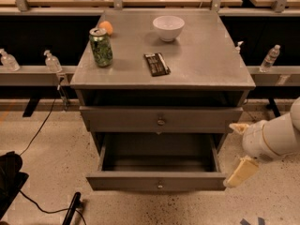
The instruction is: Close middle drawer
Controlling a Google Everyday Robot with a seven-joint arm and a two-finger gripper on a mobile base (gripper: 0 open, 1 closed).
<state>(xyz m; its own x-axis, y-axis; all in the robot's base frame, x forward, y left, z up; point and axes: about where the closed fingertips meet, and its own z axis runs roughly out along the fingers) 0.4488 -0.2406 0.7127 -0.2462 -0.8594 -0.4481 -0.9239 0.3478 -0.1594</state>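
The middle drawer is a grey metal drawer with a low flat front and a small round knob. It stands pulled far out, and its deep box is empty. Above it the taller-fronted drawer with the bigger knob is nearly shut. My gripper is at the right of the cabinet, beside the right end of the open drawer's front. Its cream fingers are spread apart and hold nothing. The lower fingertip is right at the drawer front's right corner. The lowest drawer is hidden under the open one.
On the cabinet top stand a green can, an orange, a white bowl and a dark snack bar. Bottles line a shelf behind. Cables and a black object lie on the floor at left.
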